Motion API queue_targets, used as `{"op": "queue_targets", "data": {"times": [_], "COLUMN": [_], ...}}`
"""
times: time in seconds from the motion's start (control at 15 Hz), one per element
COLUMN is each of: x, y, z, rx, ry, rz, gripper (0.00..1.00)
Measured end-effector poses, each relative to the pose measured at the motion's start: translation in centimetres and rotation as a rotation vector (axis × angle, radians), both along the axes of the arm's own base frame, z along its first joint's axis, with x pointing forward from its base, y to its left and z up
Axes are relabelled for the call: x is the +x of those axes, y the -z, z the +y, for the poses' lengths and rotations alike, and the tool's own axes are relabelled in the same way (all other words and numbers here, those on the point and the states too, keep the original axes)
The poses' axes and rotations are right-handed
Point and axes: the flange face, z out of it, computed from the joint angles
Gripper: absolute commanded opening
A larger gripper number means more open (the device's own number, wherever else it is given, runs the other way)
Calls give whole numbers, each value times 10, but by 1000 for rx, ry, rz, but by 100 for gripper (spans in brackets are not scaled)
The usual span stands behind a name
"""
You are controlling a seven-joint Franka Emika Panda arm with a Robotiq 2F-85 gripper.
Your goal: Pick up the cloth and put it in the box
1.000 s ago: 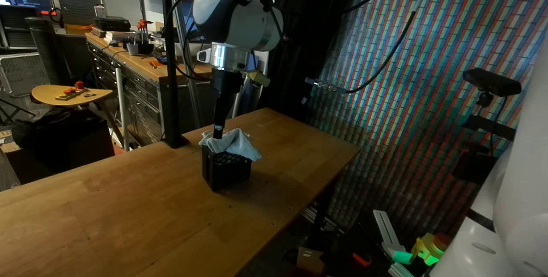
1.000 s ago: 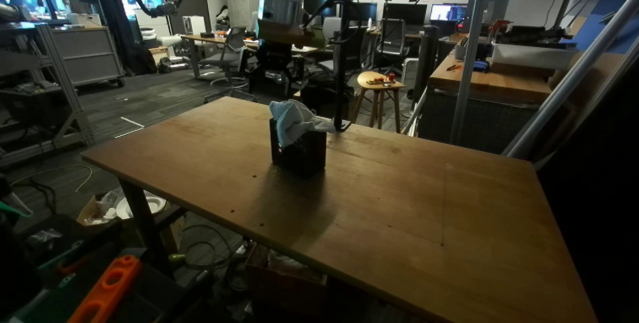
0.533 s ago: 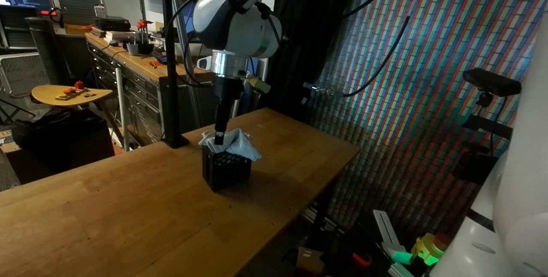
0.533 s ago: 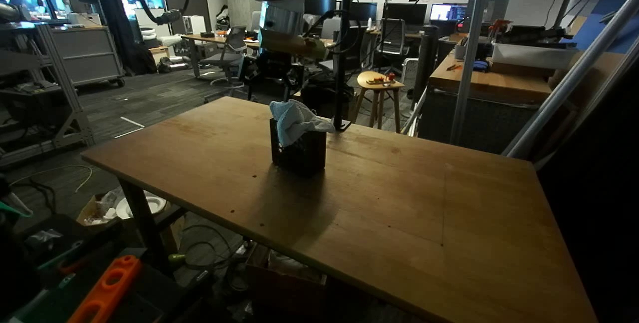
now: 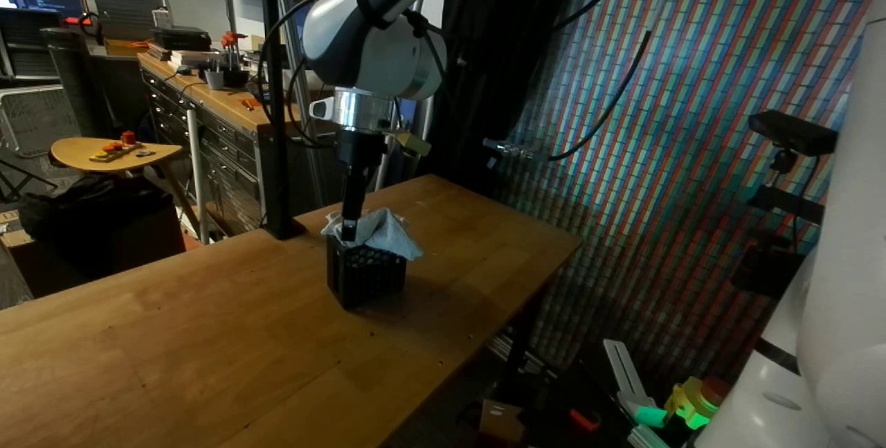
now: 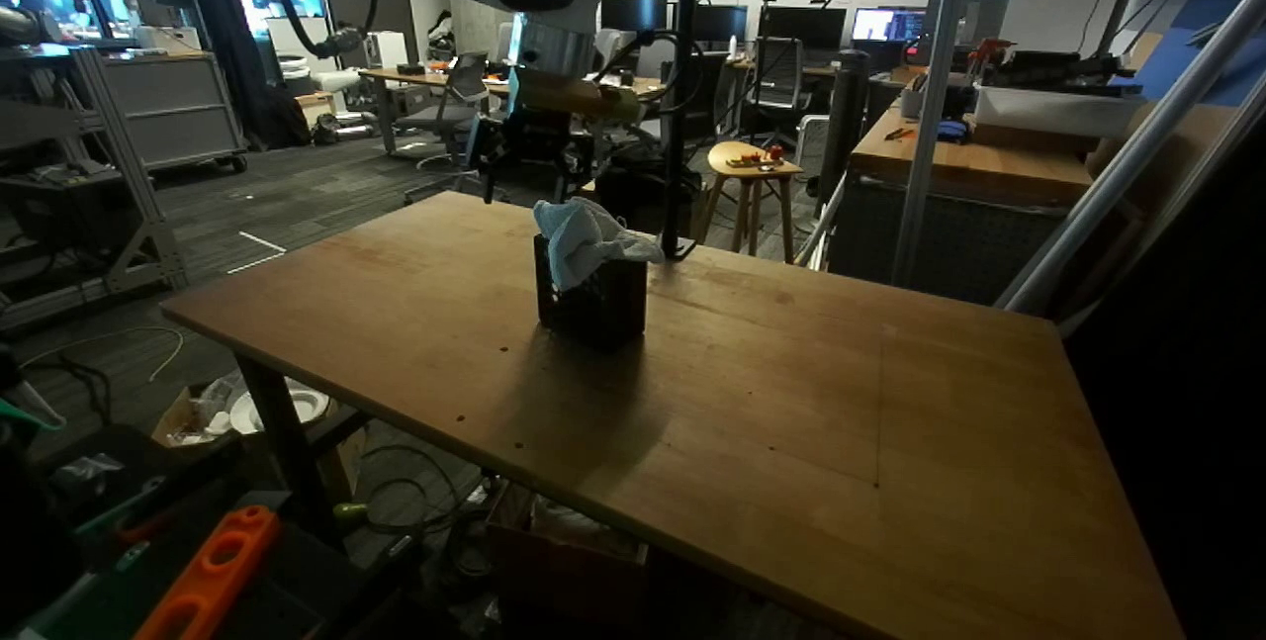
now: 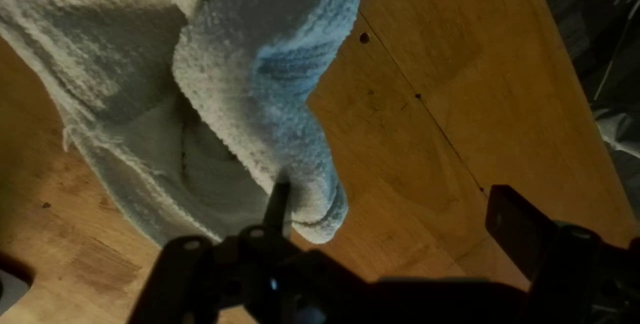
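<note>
The light blue cloth lies bunched over the top of a small black box, with folds hanging over its rim. The cloth and box also show in an exterior view, under and in front of my gripper. My gripper points down at one side of the cloth. In the wrist view the gripper is open with nothing between its fingers. One finger overlaps the narrow end of the cloth; whether it touches cannot be told. The cloth hides the box opening.
The box stands on a wooden table, whose edge also shows in the wrist view. A black upright post rises at the table's far edge, close to the arm. A wooden stool and a workbench stand beyond the table.
My gripper has come down toward the cloth, then shifted slightly to the left in both exterior views. The cloth and box have not moved.
</note>
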Motion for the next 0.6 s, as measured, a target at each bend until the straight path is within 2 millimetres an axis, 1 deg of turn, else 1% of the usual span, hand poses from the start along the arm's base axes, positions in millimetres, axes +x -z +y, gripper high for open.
{"op": "queue_targets", "data": {"times": [0.33,0.6], "x": [3,5], "y": [6,14], "z": [7,8], "rx": [5,8], "ry": [-22,-34], "rz": [5,15], "gripper": [100,100]}}
